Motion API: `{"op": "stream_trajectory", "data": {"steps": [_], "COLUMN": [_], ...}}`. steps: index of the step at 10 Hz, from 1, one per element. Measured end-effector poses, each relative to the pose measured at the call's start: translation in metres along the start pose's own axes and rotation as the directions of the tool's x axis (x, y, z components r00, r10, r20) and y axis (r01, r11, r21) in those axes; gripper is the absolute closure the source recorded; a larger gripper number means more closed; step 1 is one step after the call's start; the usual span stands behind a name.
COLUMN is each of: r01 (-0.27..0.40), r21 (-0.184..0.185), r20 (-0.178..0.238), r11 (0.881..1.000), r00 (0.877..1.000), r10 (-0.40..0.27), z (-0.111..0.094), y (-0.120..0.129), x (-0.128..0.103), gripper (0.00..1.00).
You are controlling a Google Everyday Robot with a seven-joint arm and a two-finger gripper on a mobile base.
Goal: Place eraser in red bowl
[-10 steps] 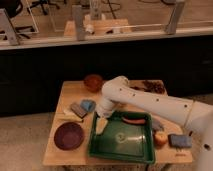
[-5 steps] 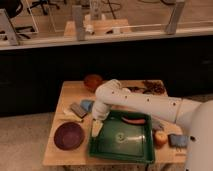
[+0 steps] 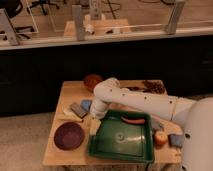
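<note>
eraser [image 3: 78, 110] on table [image 3: 69, 91] | gripper [image 3: 95, 123] beside green tray [image 3: 118, 156], seemingly spread

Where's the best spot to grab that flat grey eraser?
From above, across its narrower width: the eraser lies flat on the table, too low to take from the side, and the blue sponge sits close beside it. The hand hangs by the green tray's edge on the eraser's side.

A wooden table [image 3: 67, 92] carries a green tray [image 3: 120, 146] — a reddish, elongated item [image 3: 133, 120] lies along its far edge. A maroon dish [image 3: 69, 136] sits to the tray's left — an orange fruit [image 3: 160, 138] and a blue block [image 3: 176, 140] to its right.
</note>
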Motion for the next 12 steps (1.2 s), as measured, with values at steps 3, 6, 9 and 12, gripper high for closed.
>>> {"op": "stream_trajectory", "data": {"steps": [3, 6, 9, 12], "r01": [-0.01, -0.023, -0.021, -0.004], "r21": [0.032, 0.064, 0.071, 0.072], "r20": [-0.027, -0.071, -0.081, -0.081], "r11": [0.999, 0.998, 0.997, 0.997], "r00": [1.0, 0.997, 0.996, 0.997], "r10": [0.011, 0.028, 0.027, 0.01], "z": [-0.008, 0.0, 0.029, 0.043], "y": [-0.01, -0.024, -0.048, -0.061], "x": [-0.012, -0.026, -0.032, -0.035], "gripper": [0.2, 0.2, 0.2, 0.2]}}
